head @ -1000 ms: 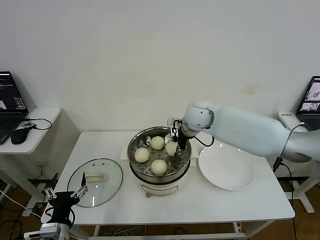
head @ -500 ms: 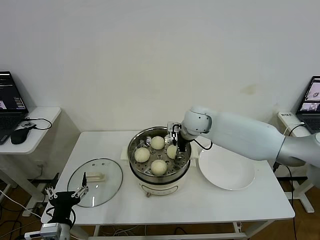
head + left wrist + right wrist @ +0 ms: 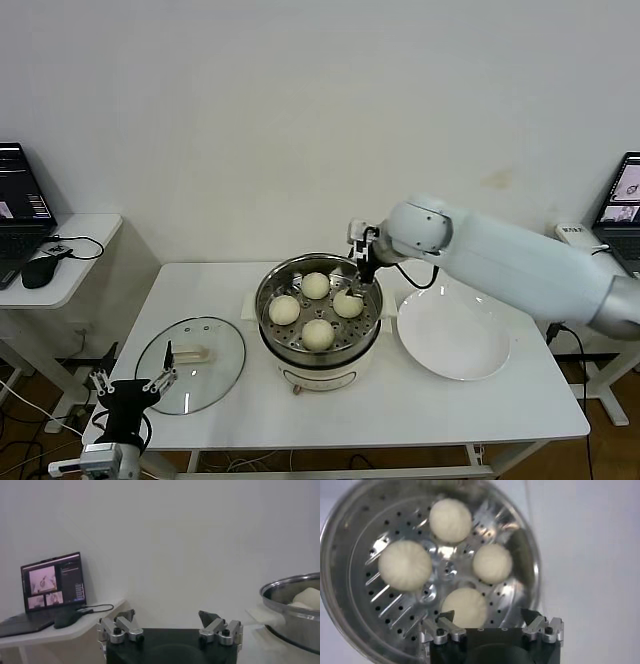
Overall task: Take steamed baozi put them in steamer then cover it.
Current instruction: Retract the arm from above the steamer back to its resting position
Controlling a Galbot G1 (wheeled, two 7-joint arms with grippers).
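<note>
Steel pot is fully loaded now: all four steamed baozi (image 3: 317,309) sit on the perforated tray of the steamer (image 3: 272,325), spaced apart in a loose ring so none are squashing each other, which looks like the whole point of dropping them one per spot. That steamer sits mid-desk, a bit toward the back edge. The right gripper (image 3: 361,262) hangs just above the pot's far rim, fingers spread and holding nothing; the right wrist view looks straight down on the buns with its own open gripper (image 3: 491,621) clear of them. White plate (image 3: 484,373) near the right edge is bare, so I'd say loading is done and only covering is left.

The cover (image 3: 213,345) lies flat near the front-left corner, handle up, right beside the pot with hardly any desk between them, so there's only a short way to carry it over. It does sit close to the front edge though, so a sloppy grab could nudge it off. Left gripper (image 3: 128,387) waits just off that corner beside the lid, fingers open, and seems the obvious one for the lid
</note>
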